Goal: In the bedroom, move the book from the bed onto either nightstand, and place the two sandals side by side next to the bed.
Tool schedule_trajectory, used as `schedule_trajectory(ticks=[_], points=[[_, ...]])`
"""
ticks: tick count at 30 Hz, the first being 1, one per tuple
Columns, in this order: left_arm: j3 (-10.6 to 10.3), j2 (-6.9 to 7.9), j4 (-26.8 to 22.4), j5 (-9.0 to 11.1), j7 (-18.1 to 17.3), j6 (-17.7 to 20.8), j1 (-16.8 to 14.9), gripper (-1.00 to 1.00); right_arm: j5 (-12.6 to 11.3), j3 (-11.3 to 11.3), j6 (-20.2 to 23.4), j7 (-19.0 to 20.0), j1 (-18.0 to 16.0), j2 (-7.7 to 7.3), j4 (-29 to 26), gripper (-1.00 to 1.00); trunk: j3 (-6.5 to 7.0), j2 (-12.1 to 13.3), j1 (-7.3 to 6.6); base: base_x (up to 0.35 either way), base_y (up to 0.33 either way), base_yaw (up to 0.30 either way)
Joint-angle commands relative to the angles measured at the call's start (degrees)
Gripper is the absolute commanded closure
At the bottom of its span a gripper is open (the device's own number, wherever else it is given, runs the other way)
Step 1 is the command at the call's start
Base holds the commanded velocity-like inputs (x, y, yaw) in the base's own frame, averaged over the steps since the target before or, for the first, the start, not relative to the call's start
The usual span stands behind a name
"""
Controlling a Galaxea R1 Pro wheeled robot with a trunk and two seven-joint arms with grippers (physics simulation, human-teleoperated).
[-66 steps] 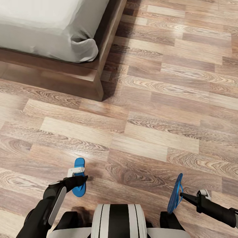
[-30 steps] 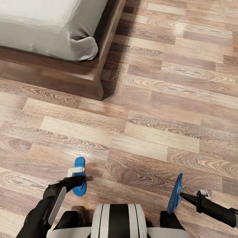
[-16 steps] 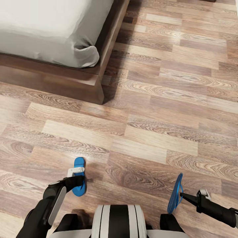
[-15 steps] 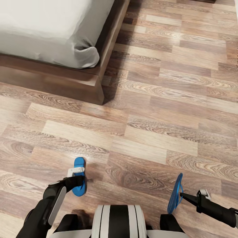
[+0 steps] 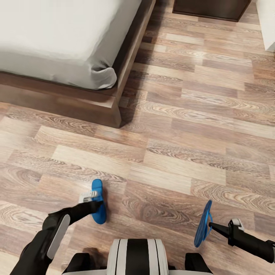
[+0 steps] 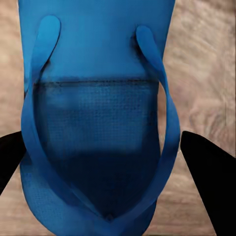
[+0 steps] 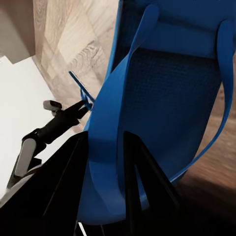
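A: Start at the right tool [image 5: 211, 226]; what was it doing?

B: Its fingers were pressed together on a strap of the right sandal [image 5: 202, 224]; the sandal hung on edge in the air, sole turned sideways, clear of the floor [image 5: 183, 126]; the right wrist view showed a dark finger [image 7: 135, 172] against the strap.

A: And the left tool [image 5: 95, 206]?

B: It sat over the left sandal [image 5: 98, 201], which looked tilted; in the left wrist view the dark fingertips [image 6: 209, 167] stood spread on either side of the sole [image 6: 98, 123], apart from its edges; whether anything gripped the sandal lower down, I could not tell.

A: How would you have judged their handling?

B: Light and thin; the strap looked bendy, so a pinch there let the sandal dangle and swing; a hold across the sole's edges would probably have kept it steadier for setting down flat; foam of that sort is hardly fragile.

A: And farther out?

B: The corner of the bed [image 5: 110, 109] lay well ahead toward the left, its grey mattress [image 5: 57, 38] sagging over the dark frame; a dark cabinet [image 5: 210, 8] stood at the far edge; both sandals were well apart from the bed, so the placing beside it seemed not yet done.
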Motion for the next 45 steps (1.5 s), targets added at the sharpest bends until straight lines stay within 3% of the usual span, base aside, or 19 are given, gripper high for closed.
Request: schedule_trajectory(ticks=[1, 2, 4, 5, 6, 8, 10, 12, 15, 19, 23, 29, 37, 41, 45], points=[[0.1, 1.05, 0.0, 1.2, -2.5, 0.4, 0.0, 1.00, -0.5, 0.4, 0.6, 0.1, 0.0, -0.11, 0.0, 1.00, 0.20, 0.0, -0.03, 0.000, 0.000, 0.000], [0.2, 2.08, 0.0, 2.4, -4.9, 0.4, 0.0, 1.00, -0.5, 0.4, 0.6, 0.0, 0.0, -0.14, 0.1, 1.00, 0.42, 0.0, -0.06, 0.000, 0.000, 0.000], [1.2, 5.88, 0.1, 5.9, -11.9, 2.0, 0.0, 1.00, -0.5, 0.3, 0.6, -0.1, 0.0, -0.18, 0.1, 1.00, 0.86, 0.0, -0.11, 0.000, 0.000, 0.000], [2.1, 8.57, 0.2, 8.0, -17.2, 3.3, 0.2, 1.00, -0.4, 0.3, 0.6, -0.2, 0.0, -0.19, 0.1, 1.00, 1.08, 0.1, -0.13, 0.000, 0.000, 0.000], [2.6, 10.22, 0.3, 9.1, -21.0, 3.8, 0.4, 1.00, -0.4, 0.3, 0.5, -0.3, 0.0, -0.19, 0.2, 1.00, 1.31, 0.1, -0.16, 0.000, 0.000, 0.000], [3.5, 12.33, 0.6, 10.1, -26.9, 4.3, 0.6, 1.00, -0.4, 0.4, 0.5, -0.3, 0.0, -0.20, 0.2, 1.00, 1.75, 0.1, -0.21, 0.000, 0.000, 0.000], [6.6, 15.34, 4.2, 10.6, -37.6, 4.7, 0.9, 1.00, -0.4, 0.3, 0.5, -0.3, 0.0, -0.18, 0.1, 1.00, 2.19, 0.1, -0.26, 0.000, 0.000, 0.000], [8.9, 16.58, 8.0, 10.6, -43.1, 4.6, 1.0, 1.00, -0.4, 0.4, 0.5, -0.4, 0.0, -0.18, 0.1, 1.00, 2.64, 0.1, -0.31, 0.000, 0.000, 0.000], [10.6, 17.55, 12.7, 9.6, -47.8, 3.6, 1.0, 1.00, 0.0, 0.4, 0.5, -0.4, 0.0, -0.19, 0.2, 1.00, 3.30, 0.2, -0.39, 0.000, 0.000, 0.000], [10.7, 17.40, 15.9, 6.1, -48.6, 2.2, 1.0, 1.00, 0.7, 0.6, 0.4, -0.6, 0.0, -0.20, 0.7, 1.00, 4.19, 0.2, -0.49, 0.000, 0.000, 0.000], [10.7, 17.35, 20.9, 3.6, -50.4, -3.3, 1.0, 1.00, 1.1, 0.9, -0.8, -0.6, 0.0, -0.28, 1.0, 1.00, 5.07, 0.3, -0.60, 0.000, 0.000, 0.000], [10.7, 17.31, 21.5, 3.3, -53.3, -4.4, 1.0, 1.00, 1.1, 1.0, -6.4, -0.5, 0.0, -0.29, 1.2, 1.00, 6.40, 0.4, -0.75, 0.000, 0.000, 0.000], [10.4, 17.22, 21.6, 3.3, -53.5, -4.5, 1.0, 1.00, 1.0, 1.0, -6.9, -0.3, 0.0, -0.29, 1.1, 1.00, 8.17, 0.5, -0.96, 0.000, 0.000, 0.000], [10.0, 16.02, 21.8, 3.1, -53.5, -4.7, 1.0, 1.00, 1.1, 1.0, -7.0, -0.3, 0.1, -0.29, 1.1, 1.00, 9.06, 0.5, -1.06, 0.000, 0.000, 0.000], [9.0, 15.99, 23.0, 3.1, -53.4, -6.4, 1.0, 1.00, 1.2, 1.0, -7.1, -0.4, 0.1, -0.22, 1.0, 1.00, 9.95, 0.6, -1.16, 0.000, 0.000, 0.000]])
